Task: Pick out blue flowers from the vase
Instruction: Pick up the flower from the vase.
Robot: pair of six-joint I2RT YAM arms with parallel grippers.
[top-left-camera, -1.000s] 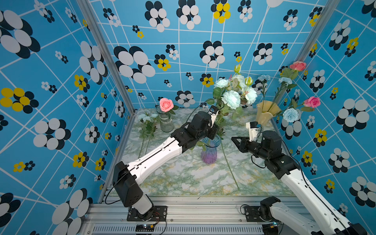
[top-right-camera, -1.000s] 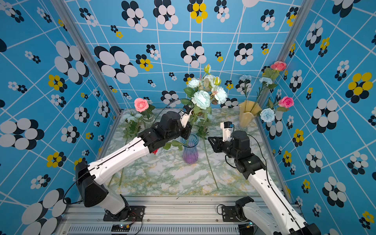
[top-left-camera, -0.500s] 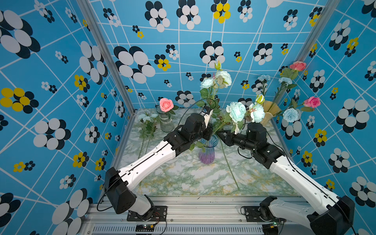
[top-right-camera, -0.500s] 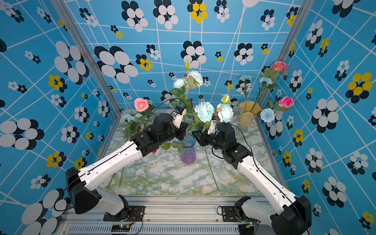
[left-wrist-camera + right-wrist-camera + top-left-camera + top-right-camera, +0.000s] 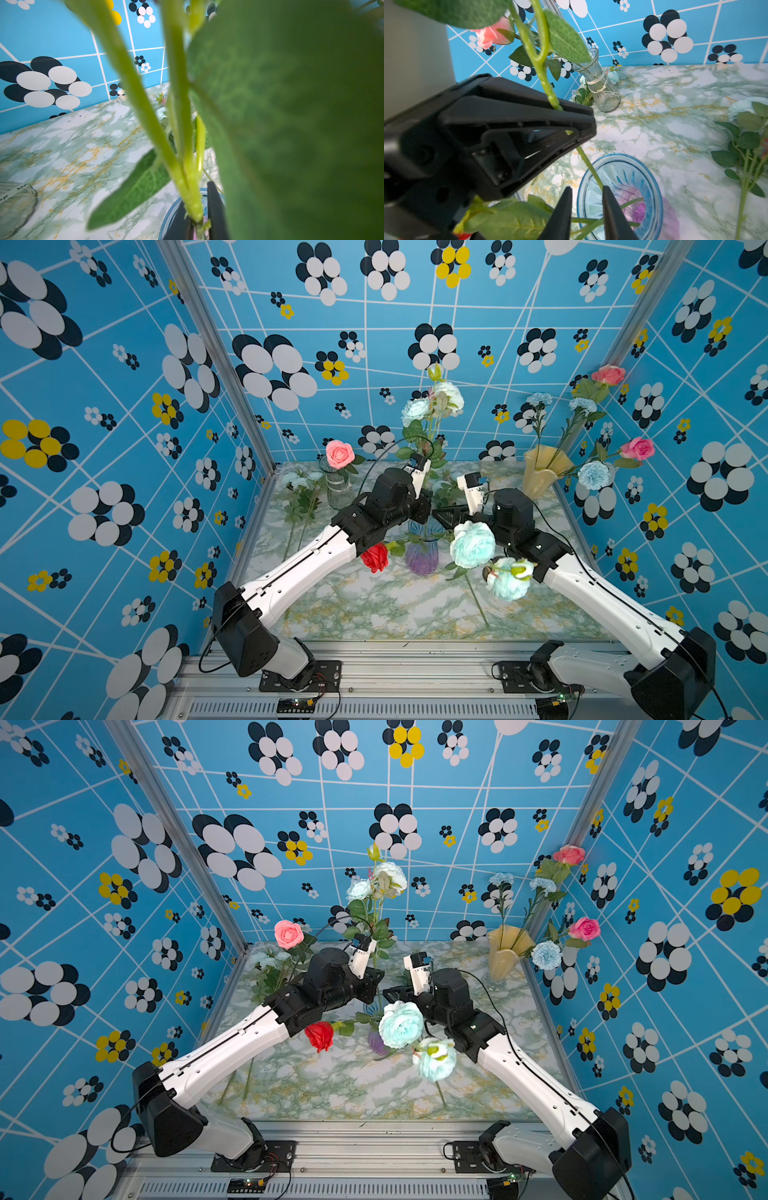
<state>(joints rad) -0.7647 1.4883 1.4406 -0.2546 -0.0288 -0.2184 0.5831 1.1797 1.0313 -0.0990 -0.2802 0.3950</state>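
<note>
In both top views the left tool [image 5: 424,507] holds an upright spray of blue flowers [image 5: 448,394] low down, above the ribbed blue-purple vase [image 5: 423,559]. Two more blue blooms [image 5: 472,545] lean out beside the right tool [image 5: 445,515], and a red rose [image 5: 375,557] droops over the rim.

Left wrist view: dark fingers [image 5: 215,209] closed on the green stem [image 5: 194,207].

Right wrist view: the right tool [image 5: 587,189] stands narrowly parted, clamping nothing visible.

I'd lift straight up, slowly, so leaves clear the rim without dragging the rose.
</note>
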